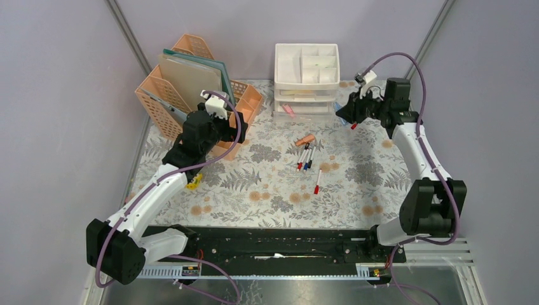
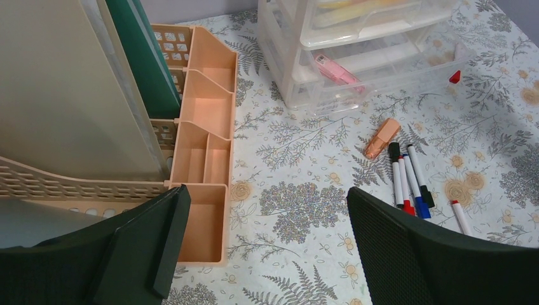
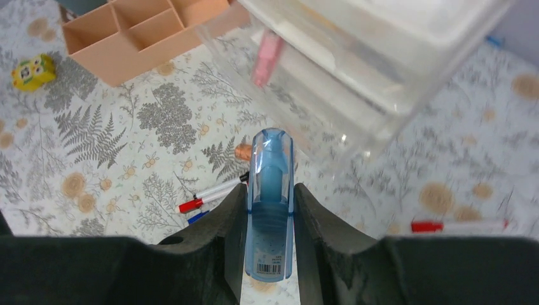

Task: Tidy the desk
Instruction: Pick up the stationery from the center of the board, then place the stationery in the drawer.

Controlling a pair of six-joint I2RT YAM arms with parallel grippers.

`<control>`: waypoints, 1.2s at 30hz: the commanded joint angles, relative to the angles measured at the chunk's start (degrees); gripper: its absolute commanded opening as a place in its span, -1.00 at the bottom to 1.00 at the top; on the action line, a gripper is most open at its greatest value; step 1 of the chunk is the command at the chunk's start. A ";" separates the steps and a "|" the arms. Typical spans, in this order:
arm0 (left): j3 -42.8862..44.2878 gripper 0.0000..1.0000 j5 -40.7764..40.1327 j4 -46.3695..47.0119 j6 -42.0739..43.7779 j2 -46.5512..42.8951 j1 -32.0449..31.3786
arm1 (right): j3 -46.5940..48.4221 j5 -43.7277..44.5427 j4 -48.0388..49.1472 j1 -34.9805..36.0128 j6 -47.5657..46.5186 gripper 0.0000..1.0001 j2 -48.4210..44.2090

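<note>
Above the desk (image 1: 267, 190), left jaws wide apart, right jaws tight around a blue highlighter (image 3: 270, 190).

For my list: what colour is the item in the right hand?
The item is translucent blue, best seen from the right wrist.

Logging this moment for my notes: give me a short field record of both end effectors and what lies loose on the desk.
left end effector: open, empty, over the desk beside the peach file rack
right end effector: shut on a blue translucent item, near the white drawer unit
loose on desk: markers, a small orange item beside them
</note>
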 commanded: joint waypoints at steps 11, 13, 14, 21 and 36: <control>0.66 0.97 -1.32 1.66 1.14 -1.93 0.14 | 24.57 11.67 -22.63 16.62 -52.16 -1.00 12.73; 0.66 0.97 -1.38 1.67 1.19 -2.00 0.12 | 25.83 15.31 -22.64 18.31 -56.03 -1.00 14.37; 0.66 0.97 -1.42 1.71 1.25 -2.02 0.14 | 26.53 17.27 -22.53 19.01 -57.28 -1.00 15.22; 0.57 0.97 -1.81 1.59 1.52 -2.15 0.12 | 31.39 26.22 -20.36 22.08 -57.14 -0.97 21.67; 0.51 0.97 -1.86 1.67 1.68 -2.29 0.13 | 32.76 30.65 -16.43 22.39 -49.83 0.17 26.86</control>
